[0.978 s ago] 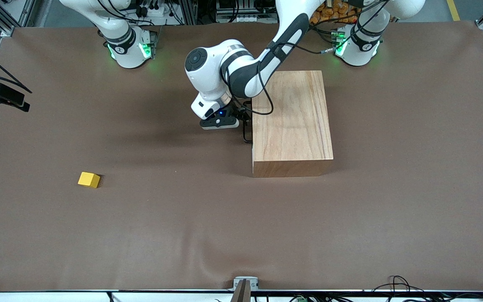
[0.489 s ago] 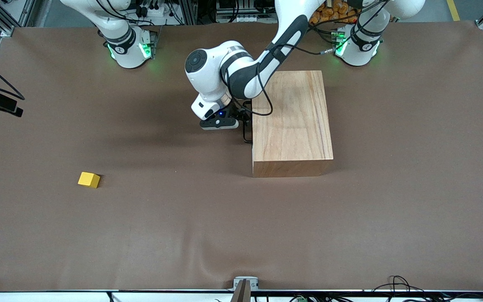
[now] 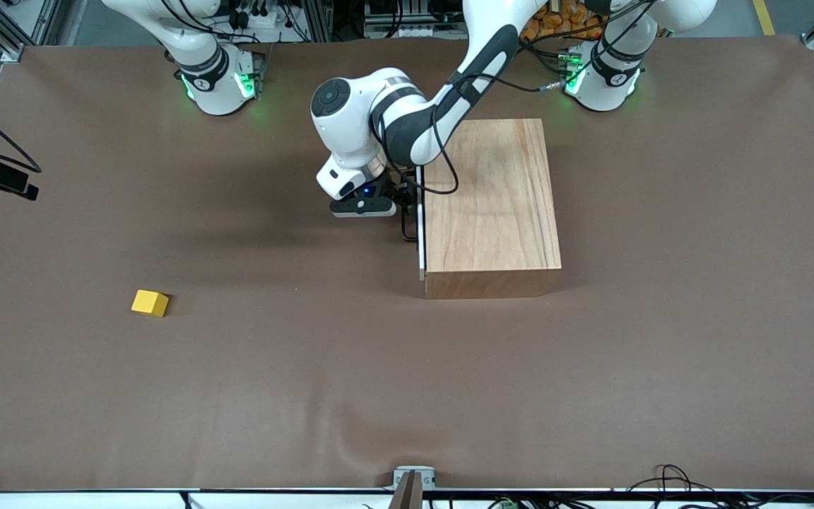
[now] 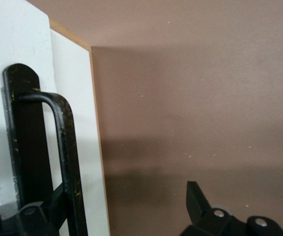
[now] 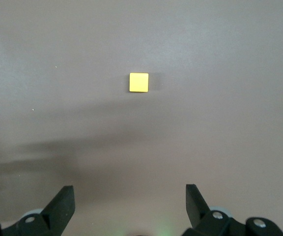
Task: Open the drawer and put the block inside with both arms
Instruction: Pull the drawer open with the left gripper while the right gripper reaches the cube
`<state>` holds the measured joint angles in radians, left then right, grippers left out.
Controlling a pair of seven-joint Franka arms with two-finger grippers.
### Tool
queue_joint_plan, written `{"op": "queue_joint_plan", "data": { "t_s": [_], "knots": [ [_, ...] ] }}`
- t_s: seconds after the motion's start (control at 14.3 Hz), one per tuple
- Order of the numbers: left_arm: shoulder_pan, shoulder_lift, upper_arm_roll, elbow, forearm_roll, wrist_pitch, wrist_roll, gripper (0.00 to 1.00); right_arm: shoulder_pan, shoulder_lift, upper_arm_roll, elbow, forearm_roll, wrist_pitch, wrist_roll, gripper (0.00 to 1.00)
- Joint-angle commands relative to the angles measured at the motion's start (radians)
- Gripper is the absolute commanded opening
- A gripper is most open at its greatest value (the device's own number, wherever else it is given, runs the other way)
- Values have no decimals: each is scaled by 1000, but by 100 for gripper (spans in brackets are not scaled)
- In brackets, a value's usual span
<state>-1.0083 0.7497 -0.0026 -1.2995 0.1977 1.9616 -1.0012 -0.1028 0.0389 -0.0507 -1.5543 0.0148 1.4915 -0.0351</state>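
Two pincers are at work over the brown table (image 3: pixel 591 367). The left pincer (image 3: pixel 398 206) is at the front of the wooden cabinet (image 3: pixel 492 205), its fingers (image 4: pixel 200 201) spread wide, with the drawer's black wire handle (image 4: pixel 65 162) between them; one finger is hooked behind it, pulling the drawer open. The drawer (image 3: pixel 420 223) shows as a thin white panel edge just off the cabinet. The right pincer (image 5: pixel 127 206) hangs spread and empty above the yellow block (image 5: pixel 139 82), which lies on the table toward the right arm's end, well apart from the cabinet.
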Motion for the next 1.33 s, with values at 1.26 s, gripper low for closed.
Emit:
{"op": "queue_joint_plan", "data": {
  "t_s": [1.26],
  "knots": [
    [-30,25,-25,32,3,227,1,100,-68,64,11,29,-7,1,-2,100]
  ]
}}
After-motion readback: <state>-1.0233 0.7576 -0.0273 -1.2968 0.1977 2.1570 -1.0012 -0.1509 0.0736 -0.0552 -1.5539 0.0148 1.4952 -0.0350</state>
